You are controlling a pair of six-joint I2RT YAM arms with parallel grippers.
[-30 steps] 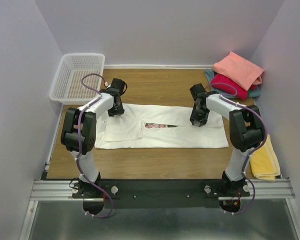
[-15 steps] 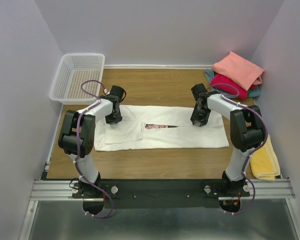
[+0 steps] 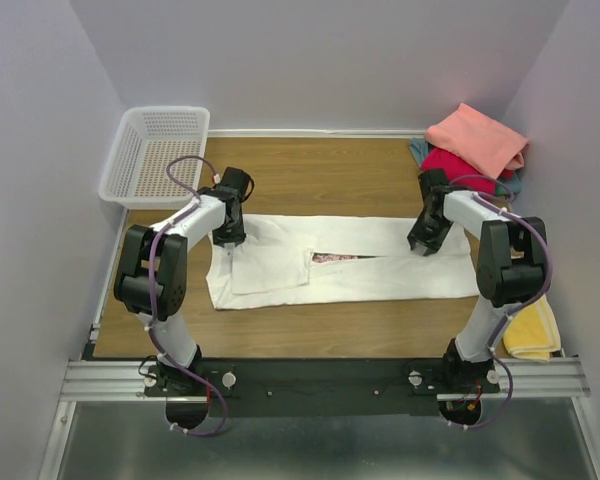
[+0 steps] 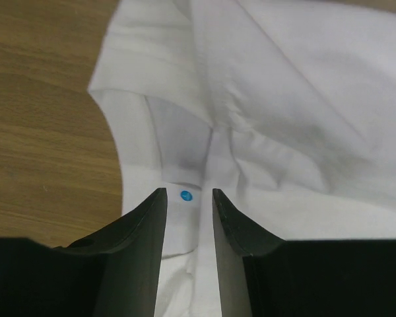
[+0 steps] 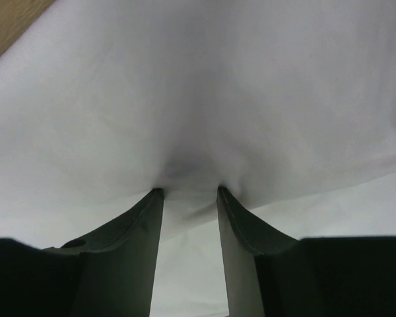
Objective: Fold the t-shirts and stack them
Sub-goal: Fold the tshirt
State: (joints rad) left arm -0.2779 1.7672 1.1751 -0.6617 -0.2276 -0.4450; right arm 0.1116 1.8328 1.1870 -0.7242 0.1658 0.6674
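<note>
A large white t-shirt (image 3: 370, 275) lies flat and lengthwise across the wooden table, a strip of its pink floral print (image 3: 337, 257) showing at a slit in the middle. My left gripper (image 3: 228, 240) is down on its left end, the jaws narrowed on a ridge of cloth near the collar label (image 4: 186, 195). My right gripper (image 3: 423, 243) is down on the right end, the jaws pinching puckered white cloth (image 5: 198, 79). Folded salmon-pink (image 3: 477, 138), crimson (image 3: 460, 168) and grey-blue (image 3: 418, 150) shirts sit stacked at the back right.
A white mesh basket (image 3: 120, 180) stands at the back left corner. A folded yellow cloth (image 3: 530, 325) lies on the table's right front corner. Bare wood (image 3: 320, 175) shows behind the shirt.
The white shirt has slid to the right, and its left part has kept about the same width. My right gripper has moved right with it. My left gripper has shifted slightly toward the front.
</note>
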